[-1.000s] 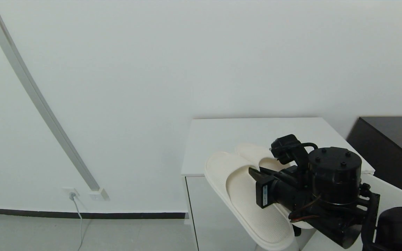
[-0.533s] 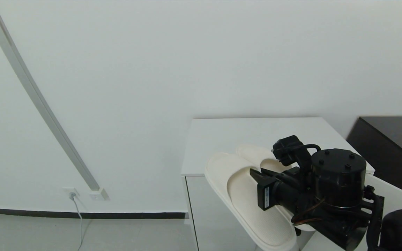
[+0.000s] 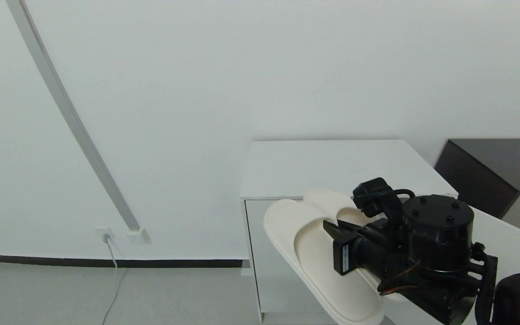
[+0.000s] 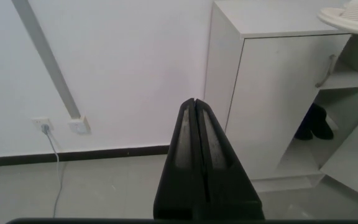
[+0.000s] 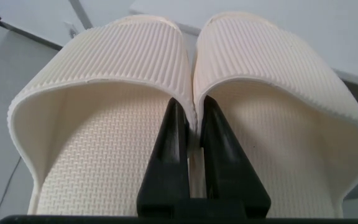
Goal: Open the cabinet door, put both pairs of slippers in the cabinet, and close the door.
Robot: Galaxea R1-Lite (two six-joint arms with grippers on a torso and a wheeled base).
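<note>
- Cream slippers (image 5: 98, 149), one pair side by side, hang in the air in front of the white cabinet (image 3: 332, 167). In the head view they sit just below its top front edge.
- The cabinet is a plain box with a flat, smooth top. In the left wrist view we see one door shut, with a slim metal handle (image 4: 327, 70) on it.
- The compartment beside that door is open, and a white door panel (image 4: 356, 168) is swung out in front of it.
- Inside the open side a shelf (image 4: 347, 81) splits the space. Under the shelf a dark pair (image 4: 312, 122) stands on the cabinet floor; we cannot tell whether they are shoes or slippers.
- The cream pair looks like soft moulded foam with rounded toes and thick rims. The upper bands are finely ribbed and the footbeds carry a woven, crosshatched pattern.
- The right gripper (image 5: 191, 104) has two black tapered fingers, one reaching into each slipper. They pinch the two inner side walls together, so it is clamped on the pair.
- The left gripper (image 4: 194, 102) has its fingers pressed together with nothing between them. It hangs low, facing the wall and the cabinet's side, well apart from the cream pair.
- On the wall we see a slanting grey strip (image 3: 70, 117) and a socket (image 3: 105, 235) with a cable running down. A dark unit (image 3: 490, 171) stands beside the cabinet.
</note>
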